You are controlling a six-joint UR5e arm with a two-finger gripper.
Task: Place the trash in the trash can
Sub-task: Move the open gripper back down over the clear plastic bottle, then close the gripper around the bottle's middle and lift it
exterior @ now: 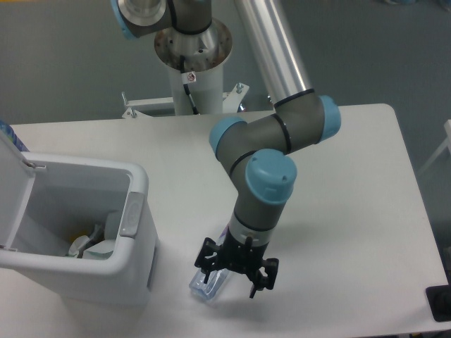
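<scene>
The flattened clear plastic bottle (209, 285) with its bluish label lies on the white table (338, 183) near the front edge, mostly hidden under my wrist. My gripper (230, 279) hangs right over it with the fingers spread open, the left one over the bottle, the right one off to its right. The white trash can (134, 246) stands at the left with its lid (14, 176) swung up; crumpled pale trash (90, 243) lies inside it. The grey latch tab (131, 213) is on its right rim. I cannot make out green marks on the wrapper.
The arm's base column (192, 63) stands behind the table's back edge. A dark object (440, 303) sits at the front right corner. A blue thing (8, 135) pokes out behind the bin's lid at the far left.
</scene>
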